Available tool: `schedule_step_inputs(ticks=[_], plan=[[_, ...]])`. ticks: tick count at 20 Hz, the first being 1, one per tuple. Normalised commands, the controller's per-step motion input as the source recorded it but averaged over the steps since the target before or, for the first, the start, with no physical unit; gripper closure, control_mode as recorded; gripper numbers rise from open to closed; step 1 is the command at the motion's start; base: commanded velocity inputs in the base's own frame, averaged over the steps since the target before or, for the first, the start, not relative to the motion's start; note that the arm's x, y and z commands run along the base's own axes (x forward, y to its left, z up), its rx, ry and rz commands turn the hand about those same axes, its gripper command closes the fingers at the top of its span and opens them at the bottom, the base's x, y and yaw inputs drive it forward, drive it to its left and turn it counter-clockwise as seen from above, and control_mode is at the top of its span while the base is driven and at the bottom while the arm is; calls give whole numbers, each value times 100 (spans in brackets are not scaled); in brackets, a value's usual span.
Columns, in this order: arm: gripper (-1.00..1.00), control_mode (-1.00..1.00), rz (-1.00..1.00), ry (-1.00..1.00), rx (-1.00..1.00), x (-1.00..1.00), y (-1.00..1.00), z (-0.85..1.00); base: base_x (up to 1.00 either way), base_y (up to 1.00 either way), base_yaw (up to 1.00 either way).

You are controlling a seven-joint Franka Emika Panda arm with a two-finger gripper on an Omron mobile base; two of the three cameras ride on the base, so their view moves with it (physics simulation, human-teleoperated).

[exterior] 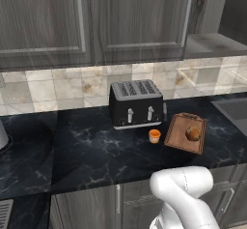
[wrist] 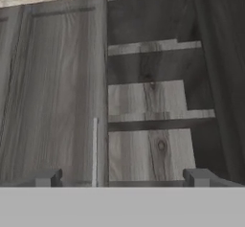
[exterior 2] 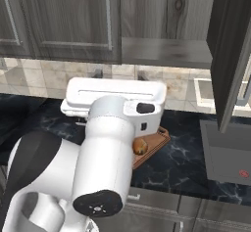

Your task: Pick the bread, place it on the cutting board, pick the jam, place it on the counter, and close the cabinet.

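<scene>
Bread (exterior: 193, 134) on cutting board (exterior: 177, 135); jam (exterior: 154, 135) on counter (exterior: 87, 148) just left. Gripper (wrist: 122, 178) spread, empty, facing open cabinet (wrist: 153, 101). Risk: fingers snagging shelf edge instead of door (exterior 2: 230, 55)

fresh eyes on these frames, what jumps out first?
Probably the cabinet: its right door hangs open over the counter, baring the shelves, and the hand faces those shelves with fingers spread wide, holding nothing. Next, the bread sitting on the cutting board, right of the black toaster. The orange jam stands on the counter between toaster and board.
</scene>
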Motion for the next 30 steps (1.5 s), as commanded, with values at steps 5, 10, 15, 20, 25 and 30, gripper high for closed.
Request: schedule_step_inputs(ticks=[5, 10, 15, 20, 25, 30], plan=[[-100, -100, -10, 0, -1, -30, -10, 0, 0, 0, 0], [-100, -100, -7, 0, 0, -37, -21, 0, 0, 0, 0], [-100, -100, -6, 1, -1, -34, -27, 0, 0, 0, 0], [-100, -100, -5, 1, -2, -18, -21, 0, 0, 0, 0], [-100, -100, -4, 1, -1, -20, -19, -5, 0, 0, 0], [-100, -100, -4, 2, -1, -10, -10, -10, 0, 0, 0]])
